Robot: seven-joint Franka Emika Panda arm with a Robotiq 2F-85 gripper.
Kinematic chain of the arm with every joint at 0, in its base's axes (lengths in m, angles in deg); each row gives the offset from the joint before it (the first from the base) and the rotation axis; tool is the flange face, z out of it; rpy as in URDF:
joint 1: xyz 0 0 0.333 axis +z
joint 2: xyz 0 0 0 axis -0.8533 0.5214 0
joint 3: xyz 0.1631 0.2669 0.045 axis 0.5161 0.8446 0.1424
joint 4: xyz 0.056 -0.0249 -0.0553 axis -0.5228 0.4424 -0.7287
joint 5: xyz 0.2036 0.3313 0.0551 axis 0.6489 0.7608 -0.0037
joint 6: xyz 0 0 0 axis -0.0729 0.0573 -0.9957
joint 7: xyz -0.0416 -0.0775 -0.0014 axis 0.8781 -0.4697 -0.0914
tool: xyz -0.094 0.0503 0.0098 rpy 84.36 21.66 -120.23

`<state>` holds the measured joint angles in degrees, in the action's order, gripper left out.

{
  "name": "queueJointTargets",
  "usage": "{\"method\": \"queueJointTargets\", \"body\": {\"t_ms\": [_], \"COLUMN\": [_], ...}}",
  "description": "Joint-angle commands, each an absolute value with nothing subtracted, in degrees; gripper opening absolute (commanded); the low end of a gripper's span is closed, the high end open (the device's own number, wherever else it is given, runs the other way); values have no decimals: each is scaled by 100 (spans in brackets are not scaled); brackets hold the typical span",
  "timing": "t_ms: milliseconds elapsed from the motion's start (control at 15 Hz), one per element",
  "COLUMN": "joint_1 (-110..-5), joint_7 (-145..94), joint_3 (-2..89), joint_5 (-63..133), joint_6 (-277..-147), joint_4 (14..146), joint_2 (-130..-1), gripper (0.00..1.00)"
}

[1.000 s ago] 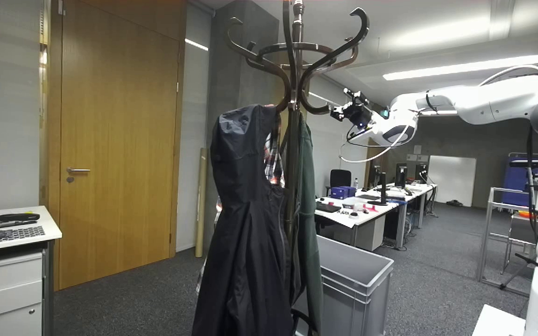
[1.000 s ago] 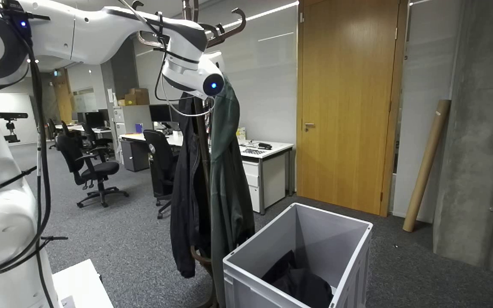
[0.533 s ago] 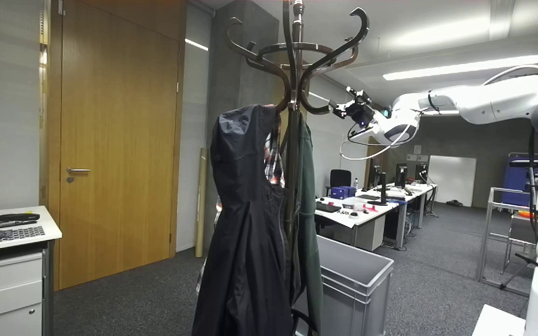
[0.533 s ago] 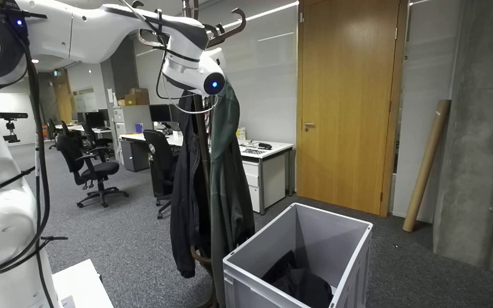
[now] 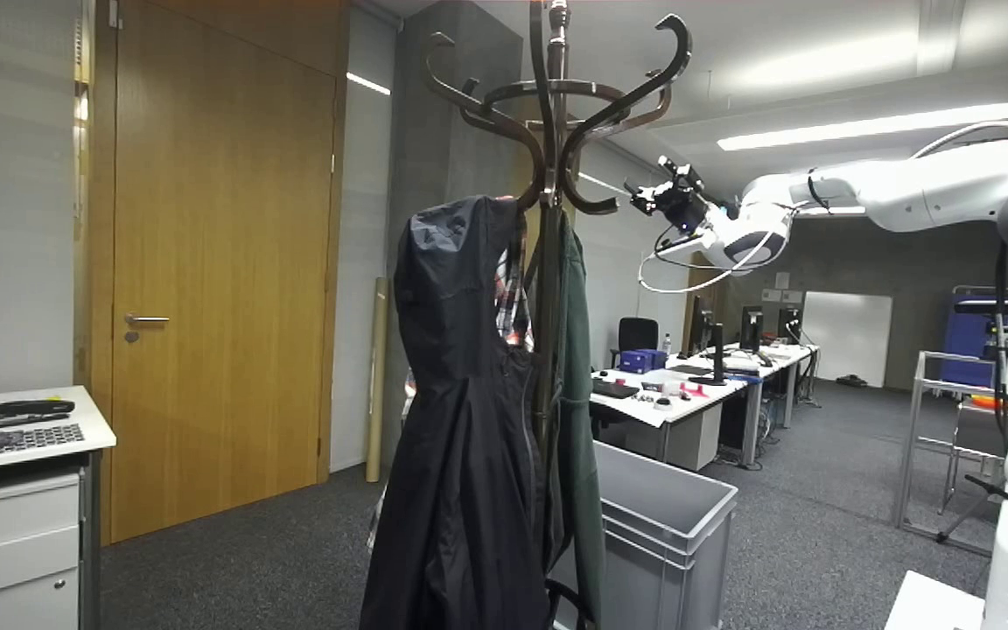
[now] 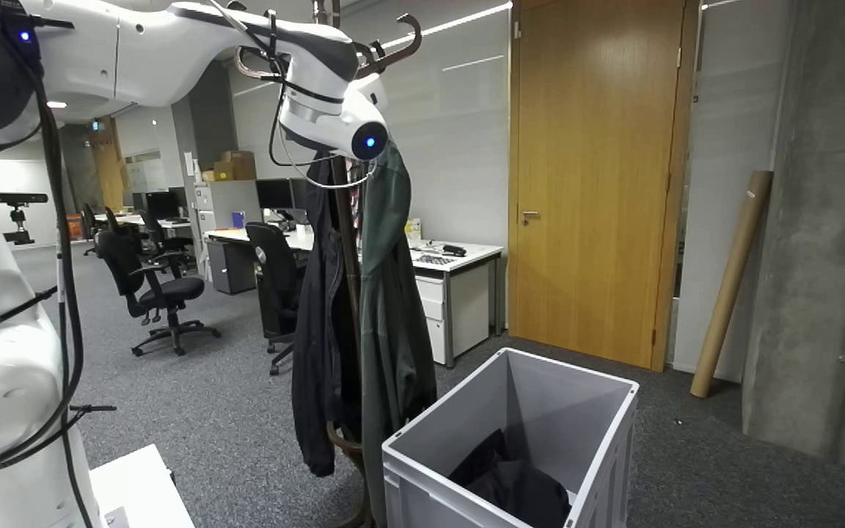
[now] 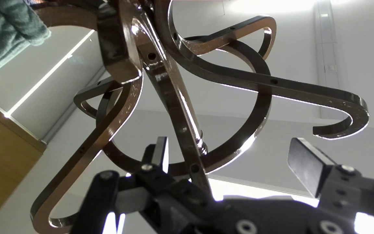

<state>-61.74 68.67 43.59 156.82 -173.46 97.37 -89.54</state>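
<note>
My gripper (image 7: 229, 151) is open in the wrist view, its pads (image 7: 307, 162) wide apart with nothing held between them. In an exterior view the gripper (image 5: 634, 196) is just right of a low hook of the dark brown coat rack (image 5: 561, 166), with a small gap. The curved rack (image 7: 180, 107) fills the wrist view beyond the jaws. A black hooded jacket (image 5: 460, 437) and a dark green garment (image 5: 578, 394) hang on the rack. The green garment also shows in the wrist view (image 7: 5, 35). In an exterior view the arm hides the gripper.
A grey bin (image 6: 573, 368) with black cloth (image 6: 518, 488) inside stands beside the rack. A checked garment (image 5: 511, 306) hangs behind the black jacket. A white desk (image 6: 466, 257), office chairs (image 6: 166, 290), a wooden door (image 6: 591, 183) and a cardboard tube (image 6: 730, 286) stand around.
My gripper has drawn back slightly from the rack's low hook, to the right in an exterior view, so a gap shows. The clothes, rack and bin have not moved.
</note>
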Motion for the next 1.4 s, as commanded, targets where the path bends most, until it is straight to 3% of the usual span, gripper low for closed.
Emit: {"method": "queueJointTargets", "body": {"t_ms": [0,533,1333], "joint_1": [-6246,-6347,-6363], "joint_7": [7151,7644,7506], "joint_3": [4288,4140,4195], "joint_5": [15898,16136,15985], "joint_6": [-16963,-16158,-16285], "joint_4": [9973,10224,10040], "joint_2": [-9179,-9351,-9142], "gripper": [100,100,100]}}
